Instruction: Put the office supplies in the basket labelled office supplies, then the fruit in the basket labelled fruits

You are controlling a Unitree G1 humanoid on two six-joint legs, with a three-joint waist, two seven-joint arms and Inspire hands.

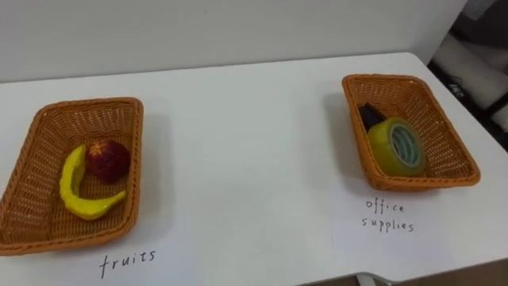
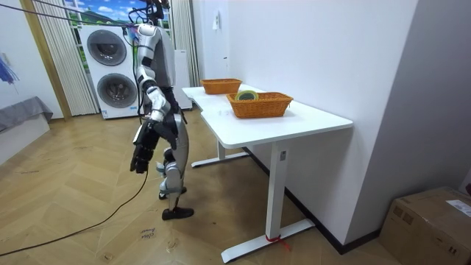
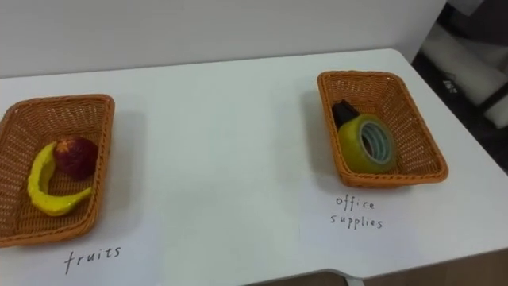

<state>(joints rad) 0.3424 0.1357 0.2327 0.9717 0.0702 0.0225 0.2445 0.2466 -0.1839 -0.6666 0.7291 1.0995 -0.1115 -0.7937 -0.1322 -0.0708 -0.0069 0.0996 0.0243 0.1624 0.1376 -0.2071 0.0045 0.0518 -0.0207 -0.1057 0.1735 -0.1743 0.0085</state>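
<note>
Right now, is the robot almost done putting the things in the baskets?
Looks finished. Done: the banana and red fruit lie in the fruits basket; the tape roll and a dark item lie in the office supplies basket. In hand: nothing I can see; the right robot hand hangs beside the robot, off the table. Left: nothing waits loose on the table.

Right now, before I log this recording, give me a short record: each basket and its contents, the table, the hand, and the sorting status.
left basket: banana, red fruit
right basket: tape roll, dark item behind it, unidentified
table: white, handwritten label before each basket
right hand: hangs at the robot's side, away from the table
sorting: looks done; all four items sit in baskets
</note>
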